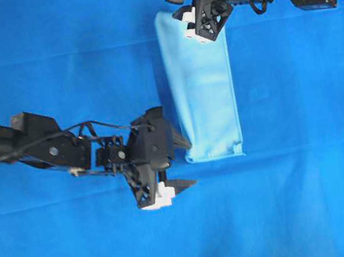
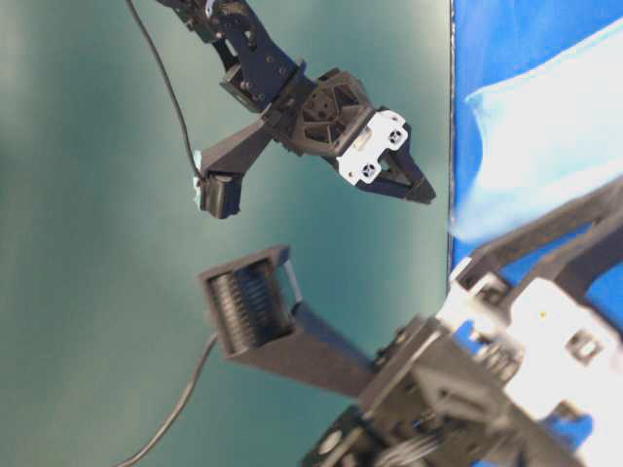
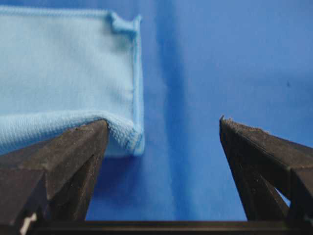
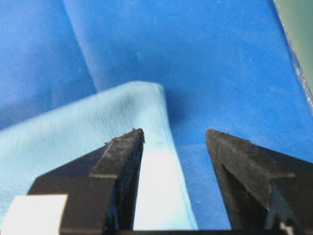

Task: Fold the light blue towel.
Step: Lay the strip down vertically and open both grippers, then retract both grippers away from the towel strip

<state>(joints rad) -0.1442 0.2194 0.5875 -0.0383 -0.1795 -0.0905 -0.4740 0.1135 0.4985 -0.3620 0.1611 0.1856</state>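
Light blue towel [image 1: 203,90] (folded strip), flat

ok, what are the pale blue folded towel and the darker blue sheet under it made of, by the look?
The pale sky-blue folded towel: likely microfibre, matte, with a fine knit-like texture and a stitched hem along its edge in the left wrist view. The darker royal-blue sheet covering the surface: a thin, smooth woven fabric, matte, with soft creases; exact fibre unclear.

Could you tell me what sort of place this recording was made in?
Probably a robotics lab bench: two arms with a left gripper and right gripper work over a royal-blue cloth, on which lies only a folded light blue towel.
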